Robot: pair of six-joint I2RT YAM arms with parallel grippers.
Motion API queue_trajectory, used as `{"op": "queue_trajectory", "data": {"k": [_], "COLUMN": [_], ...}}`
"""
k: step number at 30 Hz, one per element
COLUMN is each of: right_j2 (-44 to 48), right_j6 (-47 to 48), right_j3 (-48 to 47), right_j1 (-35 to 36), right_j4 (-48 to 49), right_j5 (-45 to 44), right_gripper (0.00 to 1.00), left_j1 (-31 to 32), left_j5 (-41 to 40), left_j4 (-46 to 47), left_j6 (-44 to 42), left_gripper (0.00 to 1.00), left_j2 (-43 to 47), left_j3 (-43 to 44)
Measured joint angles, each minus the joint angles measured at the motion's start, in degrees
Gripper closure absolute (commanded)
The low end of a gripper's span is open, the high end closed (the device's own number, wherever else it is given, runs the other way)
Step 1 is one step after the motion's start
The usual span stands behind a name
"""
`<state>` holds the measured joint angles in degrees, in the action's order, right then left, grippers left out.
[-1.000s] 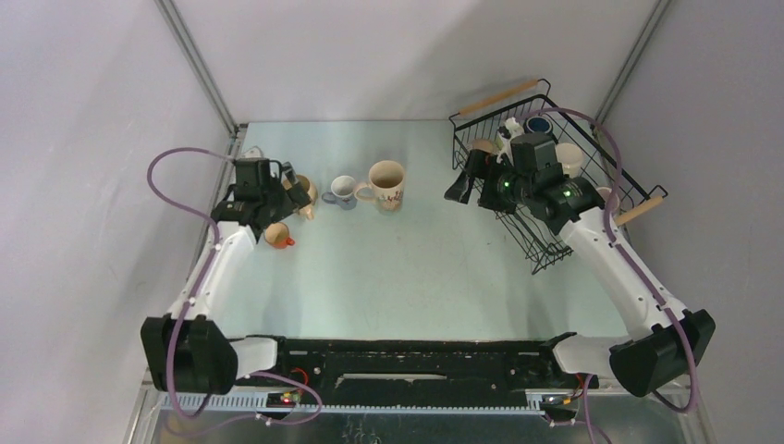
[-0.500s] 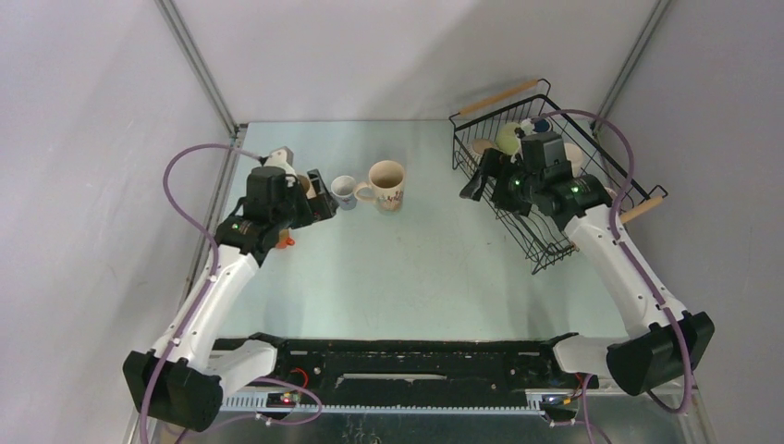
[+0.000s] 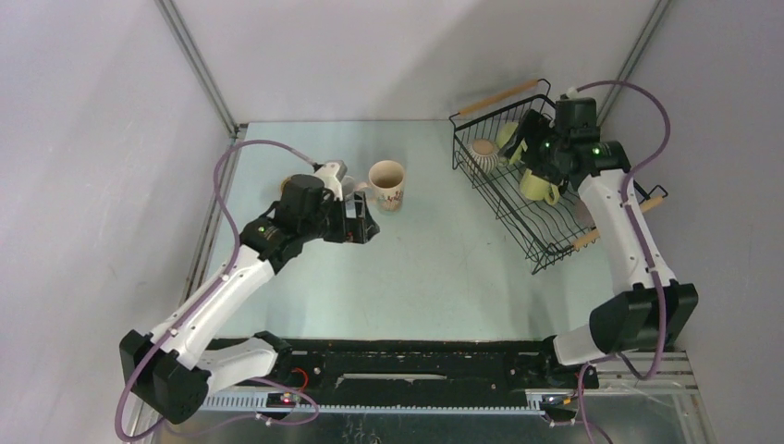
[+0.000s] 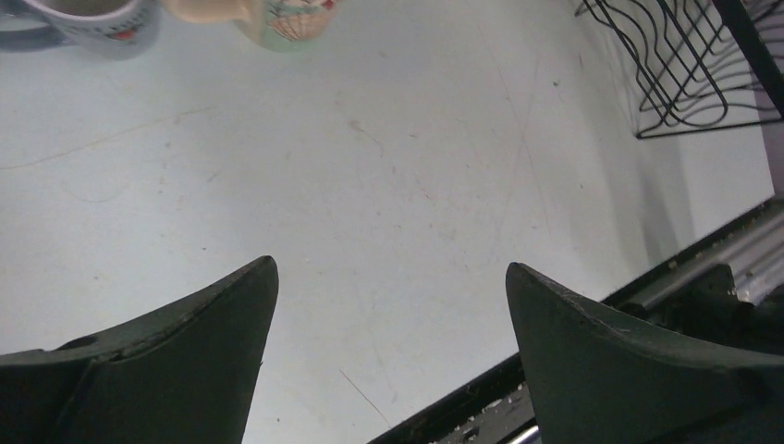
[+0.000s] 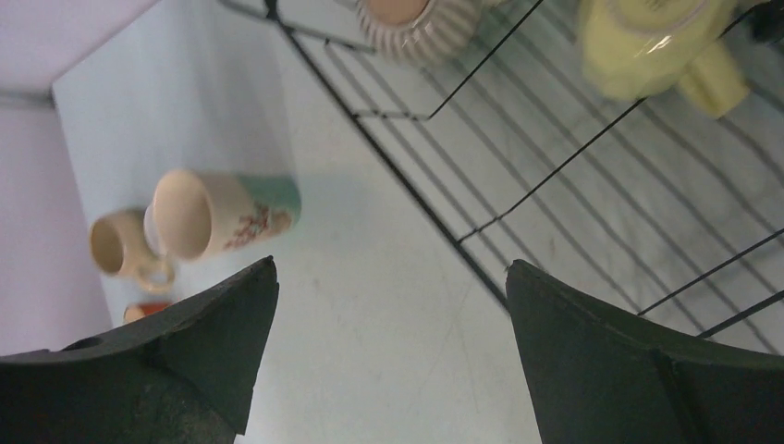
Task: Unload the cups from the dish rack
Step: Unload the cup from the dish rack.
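Dish rack point(image 3: 541, 231): is sitting at the upper right of the overhead view, on the table point(image 3: 416, 268), with cups showing inside it.
Right gripper point(image 3: 529, 155): is hovering over the rack's far end, its jaws standing wide apart and holding nothing; the rack's cups are showing just beyond its fingertips, along the top edge of the wrist view.
Left gripper point(image 3: 362, 225): is hanging over bare table at centre left, jaws spread wide and empty, well apart from the rack.
Floral mug point(image 3: 386, 183): is standing upright on the table, just beyond the left gripper.
Yellow-green cup point(image 3: 536, 187): is sitting in the rack, just below the right gripper in the overhead view.
Ribbed beige cup point(image 3: 483, 150): is resting near the rack's far left corner, left of the right gripper.
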<state>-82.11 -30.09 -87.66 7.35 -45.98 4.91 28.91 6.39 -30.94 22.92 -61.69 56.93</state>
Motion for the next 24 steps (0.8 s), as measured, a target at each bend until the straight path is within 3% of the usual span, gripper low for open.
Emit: {"op": "queue_trajectory", "data": {"k": [14,24], "right_j2": [-20.0,-29.73], "right_j6": [5.73,11.23], "right_j3": [-14.93,-20.04], "right_j1": [-5.88,-6.62], "right_j4": [-2.27,-2.84], "right_j5": [-11.93,-17.03], "right_gripper": [0.0,0.0], "left_j1": [1.62,1.64], "left_j5": [7.28,9.99], "left_j4": [1.27,2.23], "left_j6": [-0.96,-0.94], "left_gripper": [0.0,0.0], "left_j2": [-0.76,-0.83], "left_j3": [-1.97,-2.6]}}
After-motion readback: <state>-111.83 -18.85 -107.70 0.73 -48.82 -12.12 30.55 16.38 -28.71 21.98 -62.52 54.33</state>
